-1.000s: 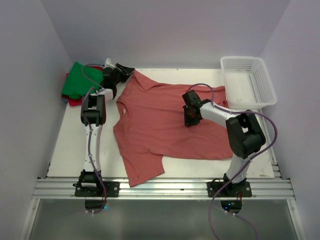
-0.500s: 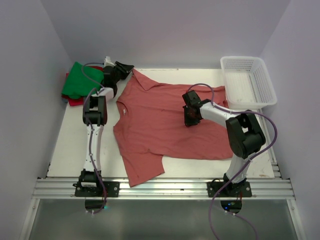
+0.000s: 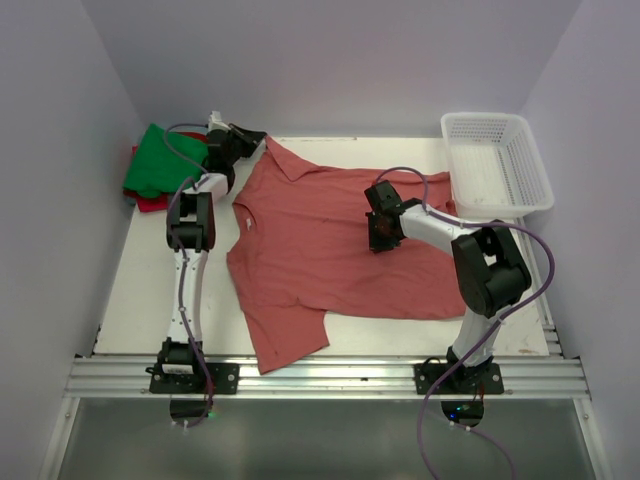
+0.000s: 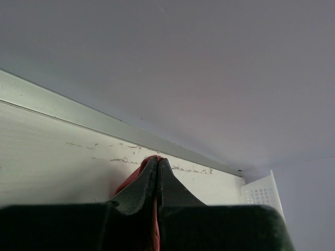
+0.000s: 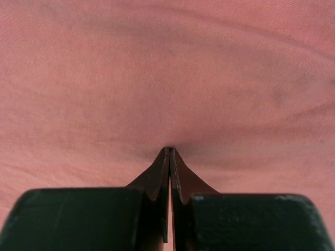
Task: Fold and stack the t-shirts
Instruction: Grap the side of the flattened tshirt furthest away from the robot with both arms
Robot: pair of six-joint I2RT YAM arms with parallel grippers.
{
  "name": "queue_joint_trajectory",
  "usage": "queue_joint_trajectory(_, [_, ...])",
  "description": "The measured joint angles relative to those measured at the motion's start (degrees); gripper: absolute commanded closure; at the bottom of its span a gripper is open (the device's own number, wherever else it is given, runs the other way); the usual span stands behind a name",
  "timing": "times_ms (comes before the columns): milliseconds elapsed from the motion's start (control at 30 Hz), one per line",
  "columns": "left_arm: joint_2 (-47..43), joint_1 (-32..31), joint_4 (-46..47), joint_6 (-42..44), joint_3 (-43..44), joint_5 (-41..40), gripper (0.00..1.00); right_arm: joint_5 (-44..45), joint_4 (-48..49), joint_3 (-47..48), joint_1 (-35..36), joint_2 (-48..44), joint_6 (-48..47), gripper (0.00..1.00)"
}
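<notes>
The large brick-red t-shirt [image 3: 320,240] lies spread flat across the middle of the table. At its far left corner my left gripper [image 3: 252,138] is shut on the shirt's edge; in the left wrist view red cloth [image 4: 131,180] shows between and beside the closed jaws of the left gripper [image 4: 157,160]. My right gripper [image 3: 378,238] points down onto the shirt's right half and is shut on a small pinch of fabric [image 5: 172,104], where the right gripper [image 5: 170,150] puckers the cloth. A green t-shirt [image 3: 155,160] lies folded at the far left on a red-pink t-shirt [image 3: 148,204].
A white mesh basket [image 3: 497,165] stands at the far right corner, its rim also in the left wrist view [image 4: 261,191]. The back wall and the metal rail [image 4: 78,112] run just beyond the left gripper. Side walls close in the table on both sides.
Both grippers have closed: the left on the shirt's far left corner, the right on a pinch of the shirt's cloth. Neither arm has shifted much.
</notes>
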Motion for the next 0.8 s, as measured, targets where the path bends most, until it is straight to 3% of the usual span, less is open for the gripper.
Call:
queue_joint_trajectory(267, [-0.07, 0.0, 0.07, 0.07, -0.48, 0.52, 1.0, 0.07, 0.09, -0.48, 0.0, -0.02, 0.02, 1.0])
queue_joint_trajectory(600, [-10.49, 0.0, 1.25, 2.47, -12.66, 2.27, 1.0, 0.17, 0.46, -0.74, 0.0, -0.02, 0.44, 1.0])
queue_joint_trajectory(700, [-16.35, 0.0, 2.86, 3.45, -16.59, 2.64, 1.0, 1.01, 0.81, -0.74, 0.0, -0.07, 0.72, 0.85])
queue_joint_trajectory(733, [-18.34, 0.0, 3.56, 3.85, -18.05, 2.78, 1.0, 1.38, 1.01, -0.74, 0.0, -0.15, 0.83, 0.71])
queue_joint_trajectory(800, [-22.23, 0.0, 4.33, 4.66, -21.11, 2.97, 1.0, 2.58, 1.55, -0.81, 0.0, -0.7, 0.98, 0.62])
